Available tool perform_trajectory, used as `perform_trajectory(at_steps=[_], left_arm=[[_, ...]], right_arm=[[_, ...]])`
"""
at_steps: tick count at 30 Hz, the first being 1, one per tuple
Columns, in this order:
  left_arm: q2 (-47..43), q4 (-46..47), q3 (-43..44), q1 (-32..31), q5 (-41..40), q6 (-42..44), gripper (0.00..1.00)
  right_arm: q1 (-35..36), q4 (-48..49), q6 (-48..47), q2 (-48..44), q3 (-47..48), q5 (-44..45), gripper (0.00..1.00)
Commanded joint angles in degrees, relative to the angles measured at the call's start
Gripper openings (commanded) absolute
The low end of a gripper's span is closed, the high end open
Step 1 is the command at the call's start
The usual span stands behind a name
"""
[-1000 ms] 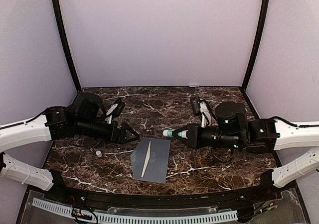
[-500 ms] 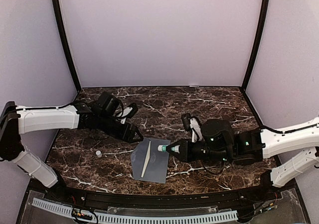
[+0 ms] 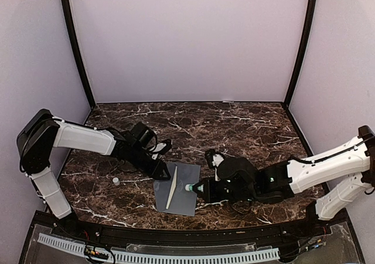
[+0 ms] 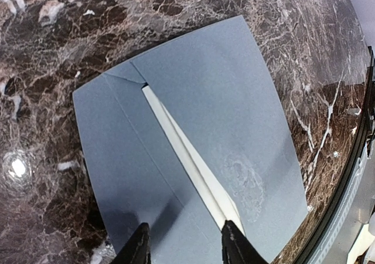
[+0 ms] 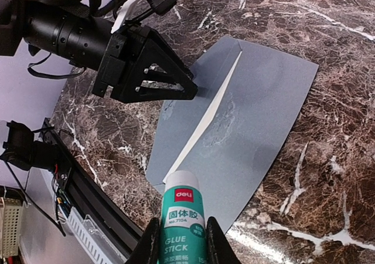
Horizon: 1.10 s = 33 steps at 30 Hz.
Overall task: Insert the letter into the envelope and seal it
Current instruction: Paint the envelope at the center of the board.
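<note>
Envelope (image 3: 183, 189) (image 4: 234, 111) (image 5: 263, 117) lies flat on the table (image 3: 246, 123), close to the near edge and a little left of centre. Of the letter (image 3: 171, 192) (image 4: 187, 158) (image 5: 205, 123) we see only a thin cream strip, showing along the slanted paper edge that crosses the envelope. A mottled patch marks the envelope just beside that strip.

Left gripper (image 3: 167, 173) (image 4: 183, 240) (image 5: 190, 91) is at the envelope's far-left edge, jaws partly apart and gripping nothing. We cannot tell whether the tips touch the paper.

Right gripper (image 3: 202, 189) (image 5: 180, 234) is clamped on a glue stick (image 3: 190, 188) (image 5: 181, 208), its white tip over the envelope's right half.

A small white cap-like object (image 3: 116, 181) sits towards the table's left edge — well apart from the envelope.
</note>
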Motion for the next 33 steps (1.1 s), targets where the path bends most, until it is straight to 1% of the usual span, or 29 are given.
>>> perform_trajectory(at_steps=[1, 6, 10, 11, 18, 33], left_arm=[[1.0, 0.2, 1.2, 0.0, 2.4, 1.8, 0.40], [1.9, -0.2, 1.3, 0.0, 1.6, 2.1, 0.37], [2.9, -0.5, 1.5, 0.0, 1.4, 2.1, 0.35], [3.0, -0.7, 1.6, 0.0, 1.0, 2.1, 0.33], [3.9, -2.3, 2.3, 0.1, -1.4, 2.2, 0.27], [4.2, -2.6, 2.6, 0.0, -0.9, 2.2, 0.24]], right_arm=[[0.6, 0.8, -0.2, 3.2, 3.5, 1.7, 0.09], [0.5, 0.2, -1.4, 8.7, 7.5, 2.6, 0.08], [0.1, -3.2, -1.9, 13.3, 11.4, 3.1, 0.08], [-0.1, -4.0, -1.9, 14.3, 12.2, 3.1, 0.08], [-1.3, -8.4, -1.7, 19.3, 16.6, 3.0, 0.08], [-2.4, -6.9, -3.6, 24.1, 18.1, 0.9, 0.07]])
